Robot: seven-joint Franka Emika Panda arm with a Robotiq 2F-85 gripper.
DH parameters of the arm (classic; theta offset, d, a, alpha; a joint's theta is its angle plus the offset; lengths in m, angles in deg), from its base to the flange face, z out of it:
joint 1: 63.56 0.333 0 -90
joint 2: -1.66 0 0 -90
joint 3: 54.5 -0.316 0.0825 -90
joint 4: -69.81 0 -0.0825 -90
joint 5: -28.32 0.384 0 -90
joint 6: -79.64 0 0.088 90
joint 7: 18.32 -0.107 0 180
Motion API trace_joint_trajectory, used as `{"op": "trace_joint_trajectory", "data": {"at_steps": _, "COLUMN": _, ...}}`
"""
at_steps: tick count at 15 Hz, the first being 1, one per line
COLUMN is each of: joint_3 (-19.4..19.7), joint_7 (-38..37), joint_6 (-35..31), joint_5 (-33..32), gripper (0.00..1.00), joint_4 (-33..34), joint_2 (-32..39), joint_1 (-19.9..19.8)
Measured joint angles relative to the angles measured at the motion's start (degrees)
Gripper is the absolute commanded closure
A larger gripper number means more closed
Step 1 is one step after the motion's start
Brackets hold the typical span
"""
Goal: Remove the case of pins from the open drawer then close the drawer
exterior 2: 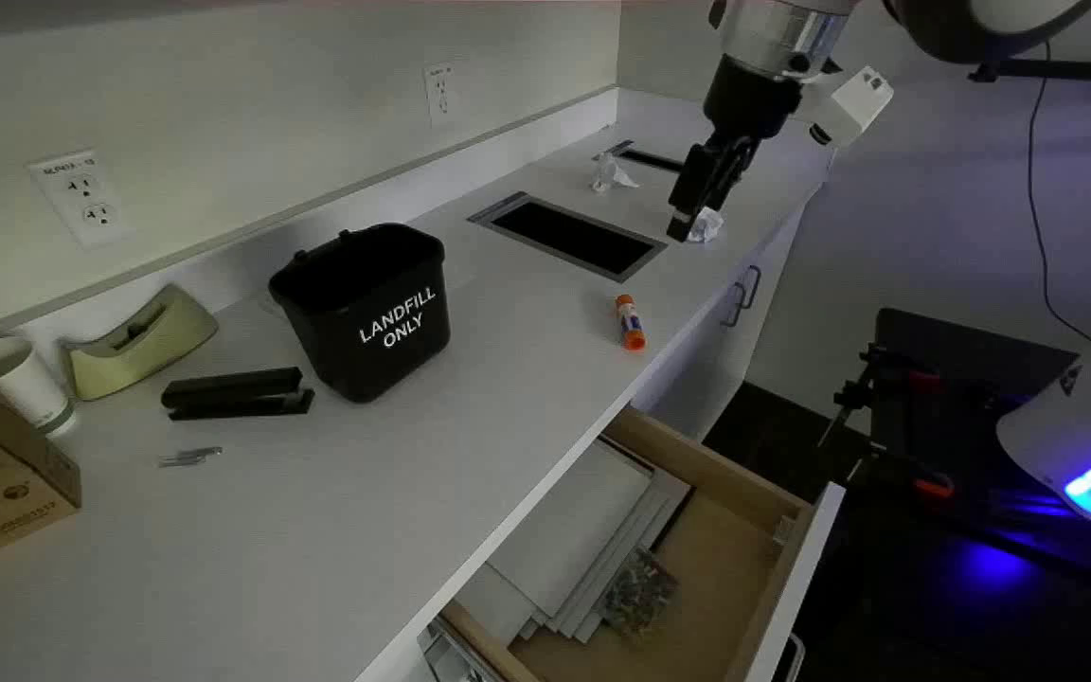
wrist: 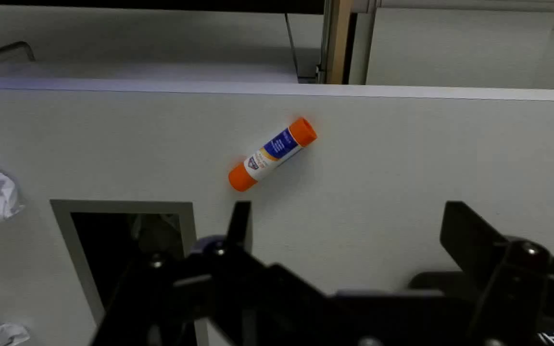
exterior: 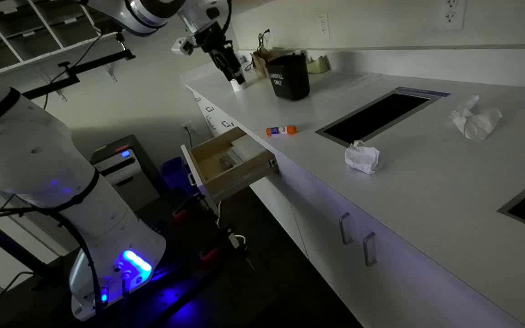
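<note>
The case of pins is a small, flat, greyish see-through box with a mottled filling. It lies in the drawer beside stacked pale sheets in both exterior views [exterior: 227,161] [exterior 2: 638,595]. The drawer [exterior 2: 711,559] stands pulled out, with tan wooden sides and a white front panel; it also shows in an exterior view [exterior: 210,166]. In the wrist view only a side and part of the sheets in the drawer [wrist: 338,43] show; the case is out of view there. My gripper [wrist: 346,206] is open and empty above the countertop, also in both exterior views [exterior: 239,81] [exterior 2: 685,223].
An orange-capped glue stick [wrist: 273,154] lies on the countertop [exterior 2: 508,398] near its edge. A black bin [exterior 2: 370,317], stapler [exterior 2: 238,393], tape dispenser [exterior 2: 143,346], white cup [exterior 2: 10,379] and cardboard box [exterior 2: 10,483] stand further along. Crumpled papers [exterior: 362,157] lie near dark openings [exterior: 376,118].
</note>
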Motion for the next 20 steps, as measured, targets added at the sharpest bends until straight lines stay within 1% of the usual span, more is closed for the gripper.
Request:
{"op": "trace_joint_trajectory", "data": {"at_steps": 9, "joint_3": 0.0, "joint_7": 0.0, "joint_6": 0.0, "joint_5": 0.0, "gripper": 0.0, "joint_4": 0.0, "joint_2": 0.0, "joint_1": 0.0}}
{"op": "trace_joint_trajectory", "data": {"at_steps": 11, "joint_3": 0.0, "joint_7": 0.4, "joint_6": 0.0, "joint_5": -0.3, "gripper": 0.0, "joint_4": 0.0, "joint_2": 0.0, "joint_1": 0.7}}
{"op": "trace_joint_trajectory", "data": {"at_steps": 14, "joint_3": -1.5, "joint_7": 3.9, "joint_6": 0.1, "joint_5": -0.5, "gripper": 0.0, "joint_4": -0.2, "joint_2": -0.1, "joint_1": 4.4}}
{"op": "trace_joint_trajectory", "data": {"at_steps": 20, "joint_3": -8.0, "joint_7": 8.1, "joint_6": 0.4, "joint_5": 0.2, "gripper": 0.0, "joint_4": -4.1, "joint_2": -1.4, "joint_1": 15.4}}
